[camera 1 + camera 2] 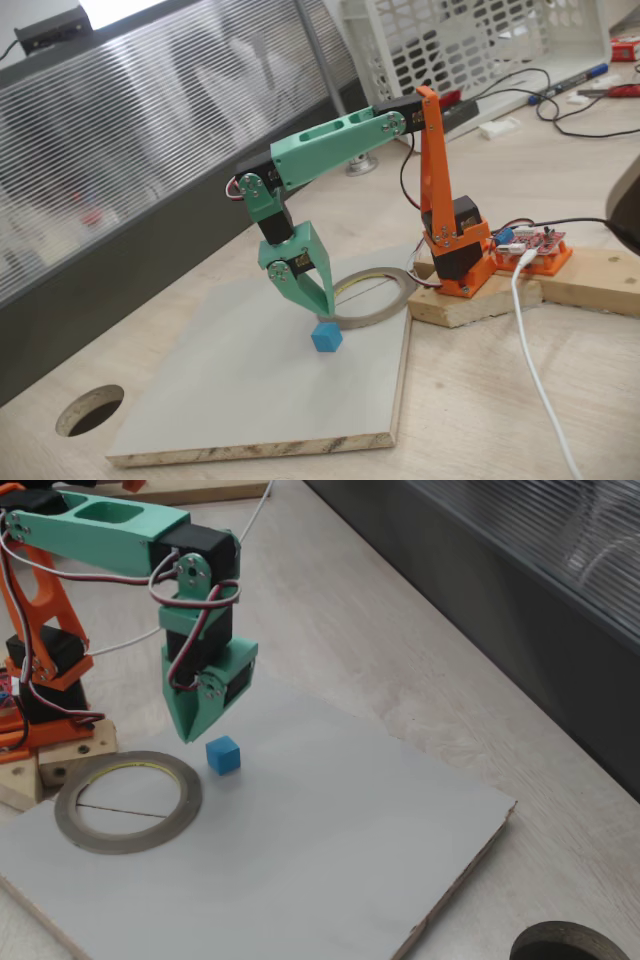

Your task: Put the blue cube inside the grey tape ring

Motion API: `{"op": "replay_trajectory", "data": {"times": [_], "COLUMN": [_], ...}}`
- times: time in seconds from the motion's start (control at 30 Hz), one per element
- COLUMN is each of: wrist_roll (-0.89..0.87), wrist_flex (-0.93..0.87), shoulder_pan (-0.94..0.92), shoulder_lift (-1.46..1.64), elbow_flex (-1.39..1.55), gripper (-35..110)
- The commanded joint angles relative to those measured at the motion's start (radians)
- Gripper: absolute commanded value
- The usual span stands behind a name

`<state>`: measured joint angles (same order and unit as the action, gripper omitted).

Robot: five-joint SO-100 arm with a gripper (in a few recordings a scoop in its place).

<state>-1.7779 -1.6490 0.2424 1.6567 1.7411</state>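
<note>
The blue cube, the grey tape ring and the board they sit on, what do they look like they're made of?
The blue cube: probably plastic or foam, matte, evenly coloured with no glare. The grey tape ring: a thin flat roll of tape, dull grey, with a yellowish inner edge. The board: chipboard with a smooth pale grey face; its cut edge shows coarse wood particles.

The blue cube (224,755) sits flat on the board, just outside the grey tape ring (128,802).
</note>
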Motion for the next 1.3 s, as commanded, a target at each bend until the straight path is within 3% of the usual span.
{"op": "replay_trajectory", "data": {"times": [0.0, 0.67, 1.1, 1.27], "wrist_roll": [-0.012, -0.002, -0.002, -0.002], "wrist_flex": [-0.002, 0.000, -0.094, -0.147], "shoulder_pan": [0.057, 0.057, 0.049, 0.049], "shoulder_lift": [0.032, 0.034, 0.015, 0.015], "elbow_flex": [-0.015, -0.077, -0.141, -0.135], "gripper": [0, 5, 69, 87]}}
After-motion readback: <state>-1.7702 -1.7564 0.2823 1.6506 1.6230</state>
